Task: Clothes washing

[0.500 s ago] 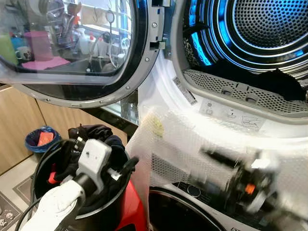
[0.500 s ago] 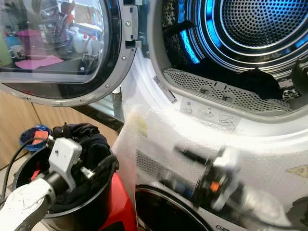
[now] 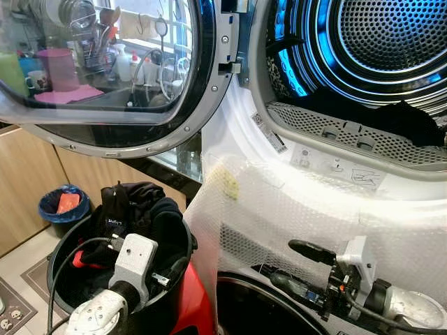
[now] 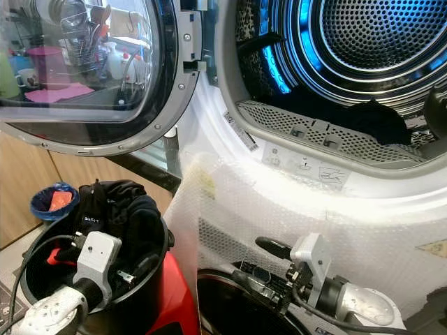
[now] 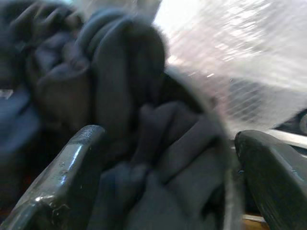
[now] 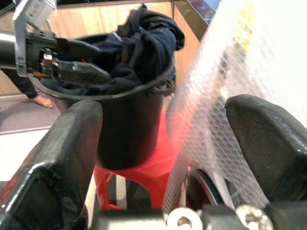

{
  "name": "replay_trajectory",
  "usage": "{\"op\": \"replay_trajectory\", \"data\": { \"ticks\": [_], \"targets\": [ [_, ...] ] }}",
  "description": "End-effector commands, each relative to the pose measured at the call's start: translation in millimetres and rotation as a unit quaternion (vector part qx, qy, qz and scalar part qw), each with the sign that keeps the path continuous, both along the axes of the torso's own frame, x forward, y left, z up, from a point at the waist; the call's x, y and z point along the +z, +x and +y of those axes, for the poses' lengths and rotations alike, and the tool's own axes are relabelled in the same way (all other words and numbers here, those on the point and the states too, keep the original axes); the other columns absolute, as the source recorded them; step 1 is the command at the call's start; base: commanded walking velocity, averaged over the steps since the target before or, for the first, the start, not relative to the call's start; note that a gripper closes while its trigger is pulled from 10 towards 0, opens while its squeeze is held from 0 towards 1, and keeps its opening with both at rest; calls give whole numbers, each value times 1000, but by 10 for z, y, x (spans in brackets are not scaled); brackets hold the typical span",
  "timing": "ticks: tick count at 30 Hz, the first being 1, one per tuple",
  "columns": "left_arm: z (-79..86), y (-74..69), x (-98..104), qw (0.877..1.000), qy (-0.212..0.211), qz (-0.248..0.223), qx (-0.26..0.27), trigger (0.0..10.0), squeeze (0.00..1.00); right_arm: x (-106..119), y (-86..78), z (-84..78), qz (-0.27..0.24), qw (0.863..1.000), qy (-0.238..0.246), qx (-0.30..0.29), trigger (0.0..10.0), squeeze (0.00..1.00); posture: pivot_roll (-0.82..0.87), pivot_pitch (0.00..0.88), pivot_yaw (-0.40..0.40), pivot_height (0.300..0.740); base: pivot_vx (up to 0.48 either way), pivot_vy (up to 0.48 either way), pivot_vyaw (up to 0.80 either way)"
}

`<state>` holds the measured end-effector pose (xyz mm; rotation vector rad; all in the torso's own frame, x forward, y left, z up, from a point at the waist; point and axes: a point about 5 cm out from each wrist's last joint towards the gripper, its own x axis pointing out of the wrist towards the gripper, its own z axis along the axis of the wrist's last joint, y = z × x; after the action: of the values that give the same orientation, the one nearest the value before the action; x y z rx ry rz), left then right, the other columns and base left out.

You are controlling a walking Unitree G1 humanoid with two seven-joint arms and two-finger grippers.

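The robot stands before a white front-loading machine with a round opening point(image 3: 230, 132); its perforated steel drum lit in blue point(image 3: 391, 35) holds one dark garment point(image 3: 412, 118) lying at the lower edge. The round glass door with a grey metal rim point(image 3: 105, 70) is swung wide open to the robot's left, and through its glass one sees a kitchen with a sink and bottles. A sheet of clear bubble wrap point(image 3: 279, 209) hangs over the white front below the opening, and under it the dark round door of a second, lower machine point(image 3: 258, 307) can be seen. Wooden cabinet fronts point(image 3: 28, 181) stand to the left above a tiled floor. There are two containers. One round black plastic bucket point(image 4: 150, 293) rests on a red plastic stool point(image 6: 144, 177) just beside the machine and is piled with black clothes point(image 3: 150, 206). One small bin with a blue liner point(image 3: 63, 206) sits farther left with something red in it. The left hand point(image 5: 163, 191) is over the bucket, fingers spread open above the black clothes. The right hand point(image 3: 283, 264) is in front of the bubble wrap, open and empty.
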<state>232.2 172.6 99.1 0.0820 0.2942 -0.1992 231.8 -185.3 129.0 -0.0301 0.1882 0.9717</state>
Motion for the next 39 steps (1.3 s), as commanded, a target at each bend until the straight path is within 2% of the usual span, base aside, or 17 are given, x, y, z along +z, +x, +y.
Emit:
{"op": "replay_trajectory", "data": {
  "ticks": [1, 5, 7, 11, 12, 13, 14, 19, 22, 26, 32, 35, 39],
  "targets": [
    [16, -65, -81, 1000, 7, 13, 10, 10000, 0, -3, 35, 0, -7, 1000, -7, -2, 10000, 0, 73, 0, -57, 740, 0, 0, 0],
    [-33, -187, -149, 1000, 9, 22, 1, 10000, 0, -45, 71, -4, -8, 1000, -18, -5, 10000, 0, 83, 0, -62, 740, 0, 0, 0],
    [-49, -224, -169, 999, -8, 34, 15, 10000, 0, -55, 99, -8, -9, 1000, -22, -6, 10000, 0, 90, 0, -69, 740, 0, 0, 0],
    [-59, -241, -173, 999, -15, 33, 33, 10000, 0, -64, 126, -21, -11, 999, -29, -8, 10000, 0, 93, 0, -71, 740, 0, 0, 0],
    [-48, -239, -173, 998, -12, 31, 44, 10000, 0, -61, 133, -23, -12, 999, -29, -7, 10000, 0, 95, 0, -74, 740, 0, 0, 0],
    [-4, -235, -171, 996, -17, 26, 87, 10000, 0, -54, 170, -34, -15, 999, -33, -10, 10000, 0, 103, 0, -81, 740, 0, 0, 0],
    [21, -234, -150, 994, -16, 18, 102, 10000, 0, -56, 186, -40, -17, 999, -36, -11, 10000, 0, 104, 0, -82, 740, 0, 0, 0],
    [99, -247, -75, 989, -17, -8, 146, 10000, 0, -76, 220, -51, -18, 999, -42, -11, 10000, 0, 118, 0, -91, 740, 0, 0, 0],
    [79, -283, -46, 988, -26, -14, 151, 10000, 0, -83, 239, -63, -18, 999, -45, -14, 10000, 0, 123, 0, -93, 740, 0, 0, 0],
    [132, -357, -118, 974, -57, 16, 218, 10000, 0, -103, 250, -76, -19, 998, -55, -15, 10000, 0, 127, 0, -96, 740, 0, 0, 0],
    [168, -299, -148, 973, -64, 26, 219, 10000, 0, -118, 271, -86, -21, 998, -64, -20, 10000, 0, 126, 0, -97, 740, 0, 0, 0],
    [192, -292, -164, 968, -84, 40, 232, 10000, 0, -113, 281, -92, -26, 997, -67, -24, 10000, 0, 120, 0, -93, 740, 0, 0, 0],
    [237, -289, -175, 964, -85, 45, 248, 10000, 0, -93, 287, -96, -30, 997, -65, -26, 10000, 0, 111, 0, -86, 740, 0, 0, 0]
  ]
}}
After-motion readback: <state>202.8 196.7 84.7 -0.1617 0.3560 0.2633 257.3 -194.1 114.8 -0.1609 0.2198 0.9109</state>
